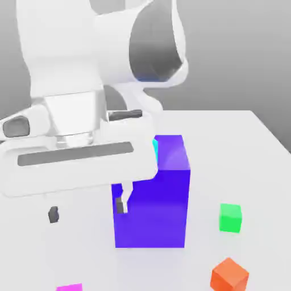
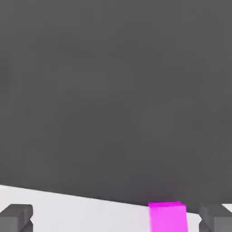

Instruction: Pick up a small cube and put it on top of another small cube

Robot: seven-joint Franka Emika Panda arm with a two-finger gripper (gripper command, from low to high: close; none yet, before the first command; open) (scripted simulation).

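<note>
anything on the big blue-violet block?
A sliver of a small cyan cube shows on top of the big blue-violet block; the robot's white hand covers the rest.

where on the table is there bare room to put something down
Bare table lies toward the exterior view's right, past the big blue block and beyond the green cube. A smaller patch lies between the magenta cube and the orange cube. It is crowded around the blue block, where the open gripper hangs.
</note>
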